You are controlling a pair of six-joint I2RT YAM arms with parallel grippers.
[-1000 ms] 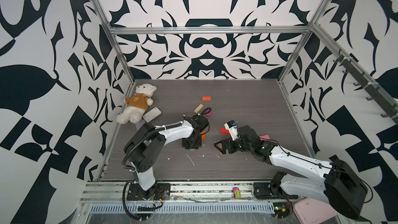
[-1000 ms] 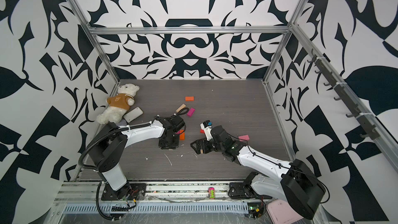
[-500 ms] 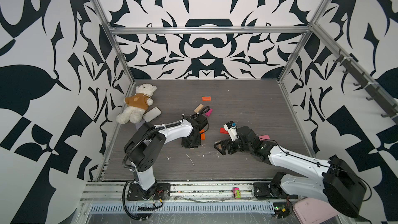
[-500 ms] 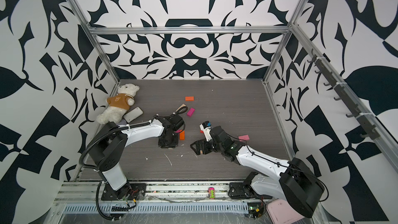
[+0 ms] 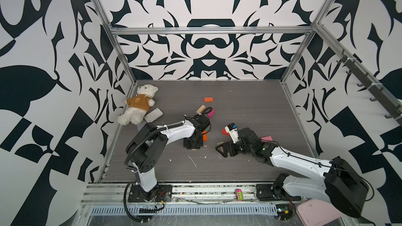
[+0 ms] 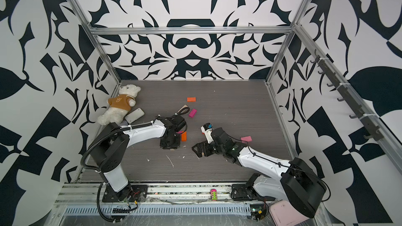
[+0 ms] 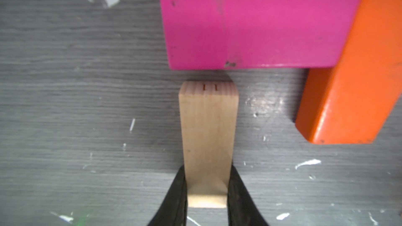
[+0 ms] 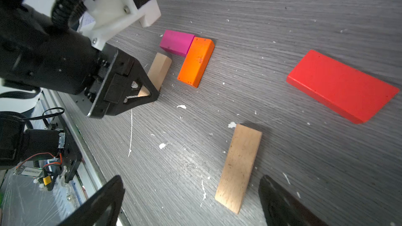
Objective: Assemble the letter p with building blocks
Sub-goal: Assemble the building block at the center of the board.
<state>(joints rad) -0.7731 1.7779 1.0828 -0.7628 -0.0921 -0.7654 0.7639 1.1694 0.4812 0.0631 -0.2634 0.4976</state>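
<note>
Left claw: is pinching the tan block on its thin side, far from the edges of the bench.
Right claw: is hanging wide open, holding nothing.
Danger: the tan block is sitting right by the magenta block; a shove could be knocking it and the orange block crooked.

No text can be read with certainty. A small white label near red and black wires carries a row of printed characters, too blurred to read. The teddy bear has a pale print on its brown shirt, too small to read.
</note>
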